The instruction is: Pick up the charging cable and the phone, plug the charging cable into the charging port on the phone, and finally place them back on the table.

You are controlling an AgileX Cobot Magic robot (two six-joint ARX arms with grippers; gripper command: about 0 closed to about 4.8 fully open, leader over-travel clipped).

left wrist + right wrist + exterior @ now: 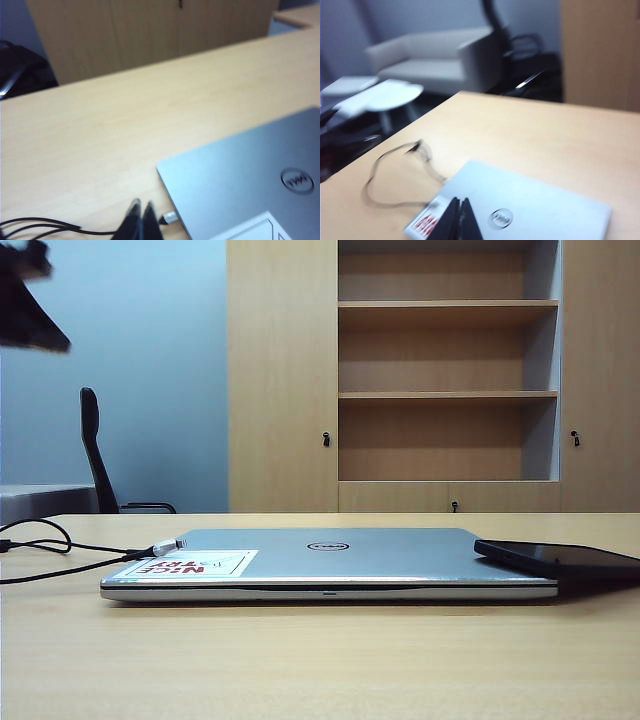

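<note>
While both hands [141, 212] [459, 210] hover shut, laptop [330, 560] props phone [560, 558].

left gripper [141, 212]: black, two slim tapered fingers, glossy tips | right gripper [458, 210]: black, matching slim tapered fingers

From my station, the left gripper [139, 216] hung above the table [100, 135] with its dark fingers pressed together, tips well above the tabletop. The right gripper [459, 212] was also shut, fingers touching, poised higher over the table. Neither held anything.
</note>
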